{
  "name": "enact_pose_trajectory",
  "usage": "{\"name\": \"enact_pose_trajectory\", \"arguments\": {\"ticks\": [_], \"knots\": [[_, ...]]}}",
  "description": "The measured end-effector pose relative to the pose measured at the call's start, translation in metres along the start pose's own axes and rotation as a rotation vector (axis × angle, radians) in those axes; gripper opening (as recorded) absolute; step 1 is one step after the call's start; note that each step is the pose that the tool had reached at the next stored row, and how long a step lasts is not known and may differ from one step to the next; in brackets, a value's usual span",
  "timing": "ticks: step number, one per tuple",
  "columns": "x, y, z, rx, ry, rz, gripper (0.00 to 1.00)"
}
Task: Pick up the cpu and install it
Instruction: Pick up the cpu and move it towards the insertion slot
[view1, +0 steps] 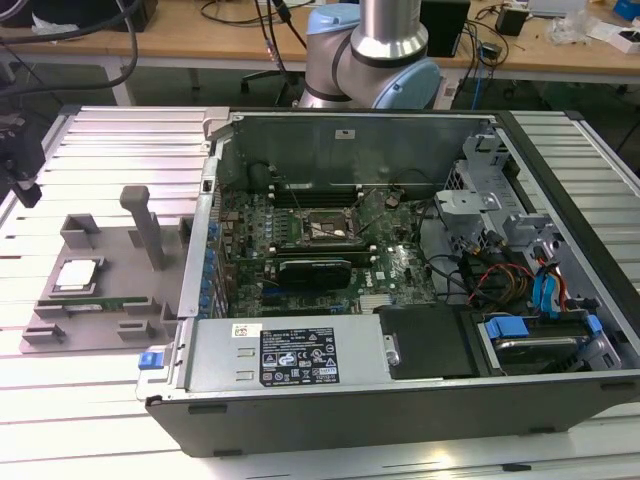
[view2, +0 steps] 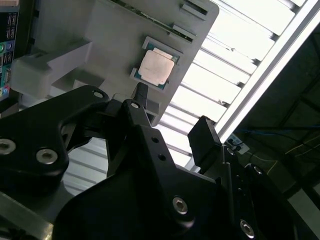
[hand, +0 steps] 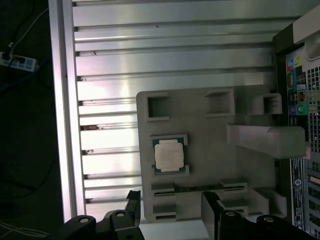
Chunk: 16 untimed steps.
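The cpu (hand: 169, 155) is a small flat square with a dull silvery metal top and a thin greenish rim. It lies flat in a square walled recess of a matte grey plastic holder (hand: 200, 115). This holder is a moulded plate with several empty rectangular pockets and clips, and a blunt upright post (hand: 265, 141) rises from it beside the chip's recess.

The holder rests on a table (hand: 150, 55) of ribbed, shiny aluminium slats. In both wrist views the gripper (hand: 172, 200) hangs above the holder's edge, apart from the chip. Its black, angular, bolted fingers (view2: 202, 131) are spread wide with nothing between them.

In the exterior view the cpu (view1: 78, 275) sits in the holder (view1: 115, 245). Just beside the holder, on the exterior view's right, lies an open dark metal computer case (view1: 350, 410). Inside it are a green motherboard (view1: 400, 265), a black square socket frame (view1: 320, 228), a long black card (view1: 315, 270) and loose cables.
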<state>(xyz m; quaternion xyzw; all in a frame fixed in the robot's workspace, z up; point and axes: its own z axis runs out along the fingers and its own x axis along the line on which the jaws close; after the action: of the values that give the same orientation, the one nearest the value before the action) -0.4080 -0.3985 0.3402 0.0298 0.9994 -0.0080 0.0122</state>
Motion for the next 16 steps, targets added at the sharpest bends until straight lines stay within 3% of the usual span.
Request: {"name": "enact_pose_trajectory", "arguments": {"ticks": [16], "knots": [[0.0003, 0.0002, 0.0106, 0.0001, 0.0001, 0.0, 0.6]]}}
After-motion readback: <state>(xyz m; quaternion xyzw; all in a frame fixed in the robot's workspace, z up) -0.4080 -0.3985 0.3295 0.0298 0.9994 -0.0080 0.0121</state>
